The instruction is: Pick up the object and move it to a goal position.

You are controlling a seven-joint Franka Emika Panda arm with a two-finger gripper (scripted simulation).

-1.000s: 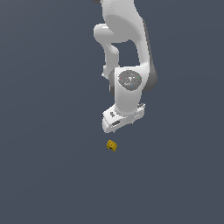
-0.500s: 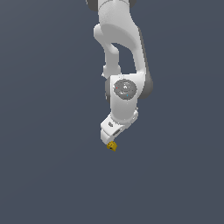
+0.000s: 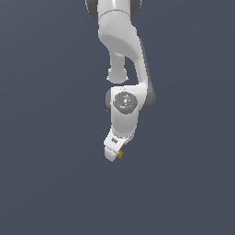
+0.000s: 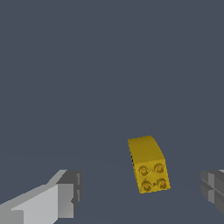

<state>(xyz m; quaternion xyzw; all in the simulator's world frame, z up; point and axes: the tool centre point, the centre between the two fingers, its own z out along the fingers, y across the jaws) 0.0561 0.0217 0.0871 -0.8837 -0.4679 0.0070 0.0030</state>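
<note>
Object: yellow-orange block, four round studs on one face, lying on the grey tabletop. Wrist view: sits between the two fingers, nearer one than the other, touching neither. Tool released, jaws spread wide. Exterior view: white arm reaches down from 12 o'clock; only a sliver of the block peeks out at the tool's 3 o'clock edge.

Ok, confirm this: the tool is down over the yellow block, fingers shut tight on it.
Not shut. In the wrist view the tool is open: the yellow block lies between the fingers with clear gaps either side. It is indeed down over the block.
</note>
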